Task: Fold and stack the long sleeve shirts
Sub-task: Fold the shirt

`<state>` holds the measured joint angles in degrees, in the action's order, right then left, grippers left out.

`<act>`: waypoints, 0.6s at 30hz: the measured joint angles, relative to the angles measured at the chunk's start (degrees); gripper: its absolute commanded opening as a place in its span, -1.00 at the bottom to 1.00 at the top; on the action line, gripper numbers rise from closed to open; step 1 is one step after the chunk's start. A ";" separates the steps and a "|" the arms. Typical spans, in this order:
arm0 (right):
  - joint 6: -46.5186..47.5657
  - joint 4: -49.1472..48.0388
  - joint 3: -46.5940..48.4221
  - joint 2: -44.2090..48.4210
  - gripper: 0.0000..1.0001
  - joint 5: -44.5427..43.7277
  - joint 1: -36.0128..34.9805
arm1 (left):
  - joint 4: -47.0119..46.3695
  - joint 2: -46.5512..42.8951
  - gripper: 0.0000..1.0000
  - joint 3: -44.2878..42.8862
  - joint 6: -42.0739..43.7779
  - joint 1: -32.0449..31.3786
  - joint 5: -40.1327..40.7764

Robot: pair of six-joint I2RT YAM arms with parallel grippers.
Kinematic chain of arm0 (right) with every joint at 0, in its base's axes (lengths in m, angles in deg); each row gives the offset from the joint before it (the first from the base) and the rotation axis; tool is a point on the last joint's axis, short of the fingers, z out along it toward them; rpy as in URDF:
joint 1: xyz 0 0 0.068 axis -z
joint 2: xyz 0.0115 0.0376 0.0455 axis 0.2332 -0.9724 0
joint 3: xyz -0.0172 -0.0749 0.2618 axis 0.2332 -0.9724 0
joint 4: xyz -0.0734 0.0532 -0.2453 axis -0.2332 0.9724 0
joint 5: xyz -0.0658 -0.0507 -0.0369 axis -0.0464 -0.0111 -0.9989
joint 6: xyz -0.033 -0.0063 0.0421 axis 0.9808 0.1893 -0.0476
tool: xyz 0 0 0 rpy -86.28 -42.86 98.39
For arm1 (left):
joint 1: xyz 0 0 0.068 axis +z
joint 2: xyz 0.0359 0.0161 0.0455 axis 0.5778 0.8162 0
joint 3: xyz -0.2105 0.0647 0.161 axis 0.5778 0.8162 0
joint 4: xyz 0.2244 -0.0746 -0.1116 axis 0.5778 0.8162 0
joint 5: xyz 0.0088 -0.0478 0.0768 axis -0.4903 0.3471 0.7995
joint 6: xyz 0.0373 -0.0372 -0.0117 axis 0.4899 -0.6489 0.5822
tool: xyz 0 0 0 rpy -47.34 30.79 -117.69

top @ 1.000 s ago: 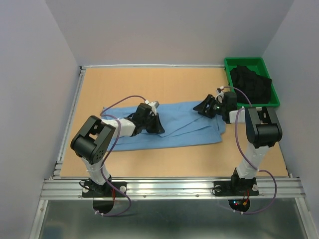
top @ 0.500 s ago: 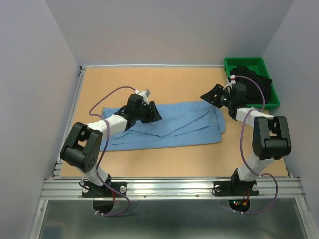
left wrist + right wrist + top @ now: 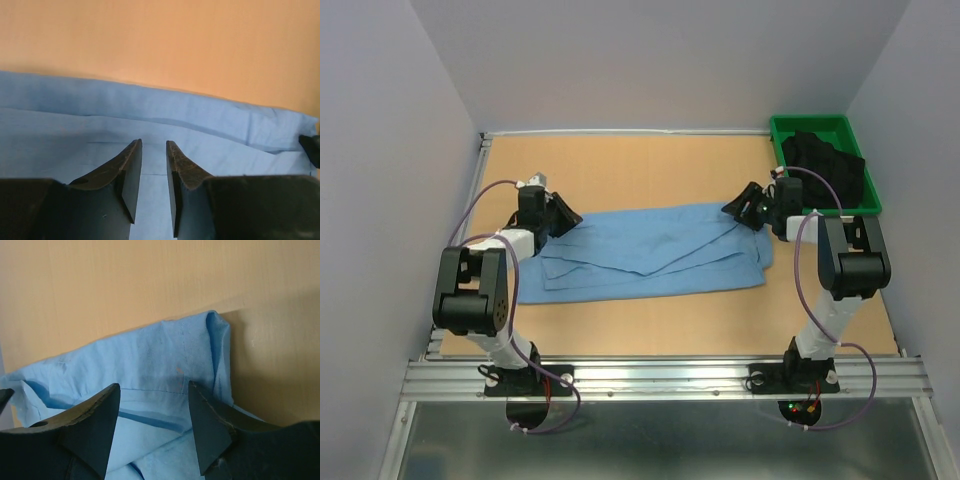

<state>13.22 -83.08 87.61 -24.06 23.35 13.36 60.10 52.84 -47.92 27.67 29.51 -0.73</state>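
Lying across the middle of the wooden table (image 3: 650, 165), the light blue shirt (image 3: 650, 250) is seen as a long, partly folded band with several creases and overlapping layers. A green tray (image 3: 810, 120) is placed at the far right corner, and dark clothes (image 3: 825, 170) are piled in it; it is near the right end of the shirt but apart from it. The left gripper (image 3: 560, 214) is held over the far left end of the shirt, and the right gripper (image 3: 740, 208) over the far right end, between the shirt and the tray. From above, the jaws cannot be judged well. In the left wrist view the fingers (image 3: 127, 170) are shown with only a narrow gap, nothing is caught between them, and bare table is seen beyond the shirt's far edge. In the right wrist view the fingers (image 3: 95, 415) are shown wide apart above a folded corner of the shirt, and no cloth is gripped.
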 measured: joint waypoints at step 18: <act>3.80 14.21 2.49 7.23 0.25 -10.88 -0.26 | 1.66 1.44 0.26 2.25 -3.80 13.53 -1.53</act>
<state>17.03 -68.87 90.10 -16.82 12.47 13.10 61.76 54.29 -45.67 23.87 43.04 -2.26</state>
